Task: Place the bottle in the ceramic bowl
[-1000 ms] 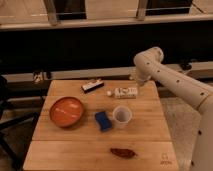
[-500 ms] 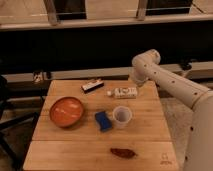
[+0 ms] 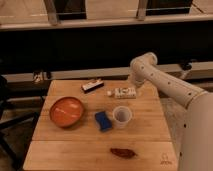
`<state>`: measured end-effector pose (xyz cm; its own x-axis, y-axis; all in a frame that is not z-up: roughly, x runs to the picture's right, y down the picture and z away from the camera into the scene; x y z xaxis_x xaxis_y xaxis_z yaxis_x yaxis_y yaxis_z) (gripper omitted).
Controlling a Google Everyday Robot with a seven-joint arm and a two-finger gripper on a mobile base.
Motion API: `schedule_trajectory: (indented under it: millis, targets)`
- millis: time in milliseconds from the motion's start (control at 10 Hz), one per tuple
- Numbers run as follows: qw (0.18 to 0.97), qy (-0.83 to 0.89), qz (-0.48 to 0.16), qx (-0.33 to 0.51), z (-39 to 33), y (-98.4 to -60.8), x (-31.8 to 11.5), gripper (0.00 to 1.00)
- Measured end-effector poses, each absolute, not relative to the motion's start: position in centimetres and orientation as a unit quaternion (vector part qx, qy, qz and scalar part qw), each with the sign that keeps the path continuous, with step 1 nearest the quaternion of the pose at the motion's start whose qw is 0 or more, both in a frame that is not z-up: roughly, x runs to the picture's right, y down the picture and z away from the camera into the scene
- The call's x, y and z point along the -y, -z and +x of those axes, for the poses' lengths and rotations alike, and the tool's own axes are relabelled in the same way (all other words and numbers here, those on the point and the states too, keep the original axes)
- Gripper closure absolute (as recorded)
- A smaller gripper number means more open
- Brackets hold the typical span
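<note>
Ceramic bowl (image 3: pixel 66 111): left of centre on the wooden table (image 3: pixel 150 145), well apart from the bottle. The carry looks long, so a weak hold could slip on the way.
Dark box (image 3: pixel 93 86): upper centre, near the table's far edge, between bowl and bottle. A low sweep leftward could clip it.
Blue sponge (image 3: pixel 103 120): centre, just beside the cup. A bottle dropped short of the bowl might bounce off it.
Bottle (image 3: pixel 121 93): just above centre, lying on its side with its cap to the left. Its round body may roll if nudged at one end.
Cup (image 3: pixel 122 116): just below the bottle in the frame. It looks light and easily knocked over.
Gripper (image 3: pixel 134 89): right of centre, at the bottle's right end. Whether it is released, clenched or grasping the bottle cannot be told.
</note>
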<state>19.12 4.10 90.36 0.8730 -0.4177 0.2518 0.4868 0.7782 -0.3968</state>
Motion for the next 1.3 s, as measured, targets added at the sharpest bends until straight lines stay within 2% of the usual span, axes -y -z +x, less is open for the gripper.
schedule_trajectory:
  millis: [1300]
  targets:
    - [0.922,0.258,-0.265,0.114,18.0,-94.0,-6.6,0.20]
